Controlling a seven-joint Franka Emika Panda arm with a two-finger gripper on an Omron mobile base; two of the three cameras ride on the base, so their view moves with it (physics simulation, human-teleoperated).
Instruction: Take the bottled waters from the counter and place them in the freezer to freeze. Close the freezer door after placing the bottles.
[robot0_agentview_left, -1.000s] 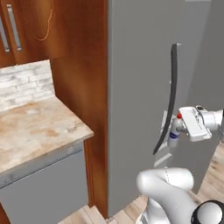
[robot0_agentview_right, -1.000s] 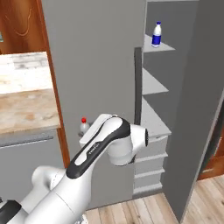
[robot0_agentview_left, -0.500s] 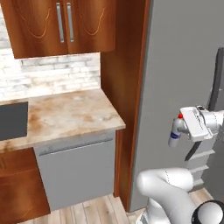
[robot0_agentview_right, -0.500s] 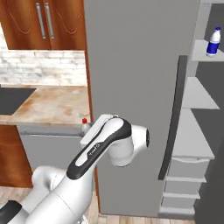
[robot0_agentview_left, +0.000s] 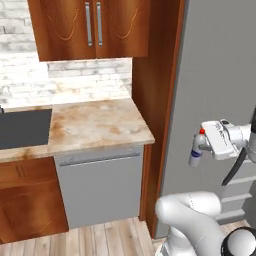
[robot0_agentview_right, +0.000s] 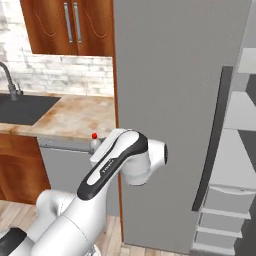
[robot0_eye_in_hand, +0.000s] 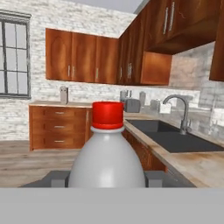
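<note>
Base swung left since earlier, tool (robot0_agentview_left: 196, 150) clamping red-capped bottle (robot0_agentview_left: 195, 151), freezer door (robot0_agentview_left: 220, 90) behind

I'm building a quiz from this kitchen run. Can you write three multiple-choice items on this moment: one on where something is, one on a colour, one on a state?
1. Where is the bottle?
A. in the sink
B. held in the air before the grey freezer door
C. on the counter

2. What colour is the bottle's cap?
A. red
B. green
C. yellow

3. How is the pincer?
A. wide open, empty
B. shut on the bottle
C. gripping a cabinet handle

Key: B, it hangs clear of the counter; A, the hand view shows red; B, fingers flank the bottle.
</note>
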